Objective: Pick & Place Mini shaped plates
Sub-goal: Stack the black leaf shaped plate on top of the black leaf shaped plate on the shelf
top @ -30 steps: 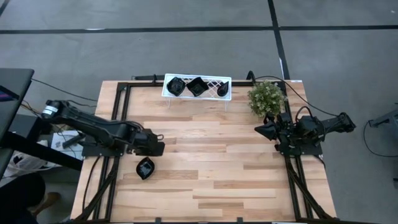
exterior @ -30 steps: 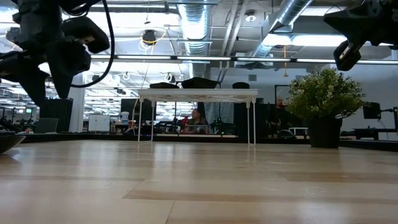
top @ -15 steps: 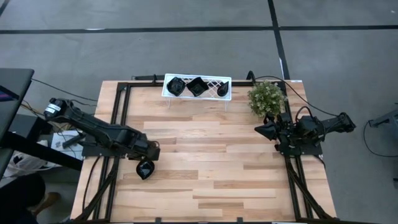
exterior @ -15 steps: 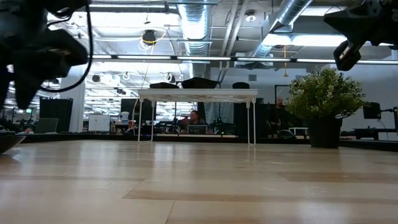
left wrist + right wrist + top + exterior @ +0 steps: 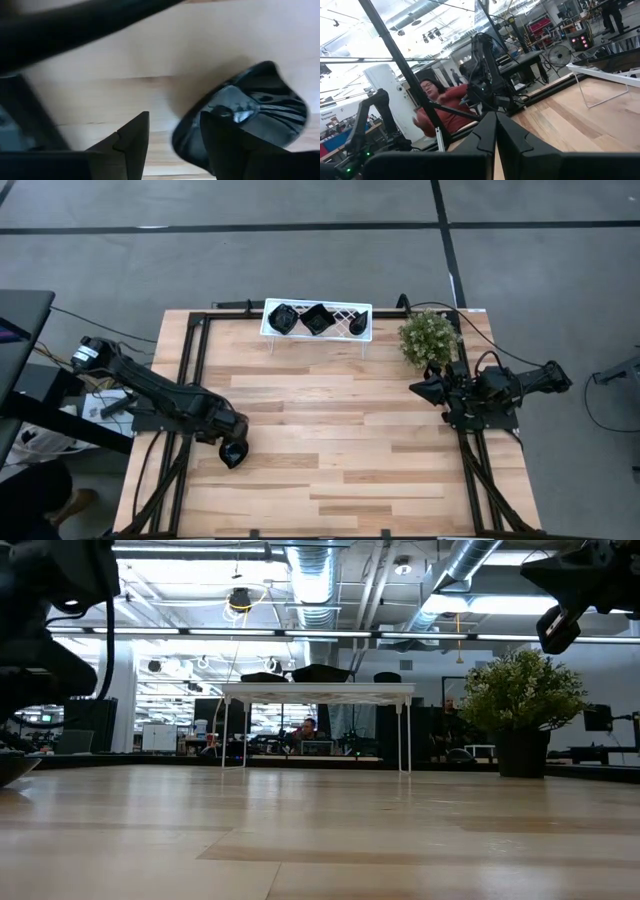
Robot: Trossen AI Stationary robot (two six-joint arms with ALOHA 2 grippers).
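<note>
Three mini plates (image 5: 316, 319) already sit in the white rack (image 5: 363, 310), one leaf-shaped plate (image 5: 250, 112) left on the desk (image 5: 340, 440), left gripper (image 5: 172, 135) fingers wide around its rim, right gripper (image 5: 495, 131) pinched closed, idle.

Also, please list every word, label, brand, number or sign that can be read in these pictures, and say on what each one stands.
White panel in the room behind the table, right wrist view: carries dark lettering, small but readable as "General Equipment".
Black plates, white rack, plant, table: no text visible.
</note>
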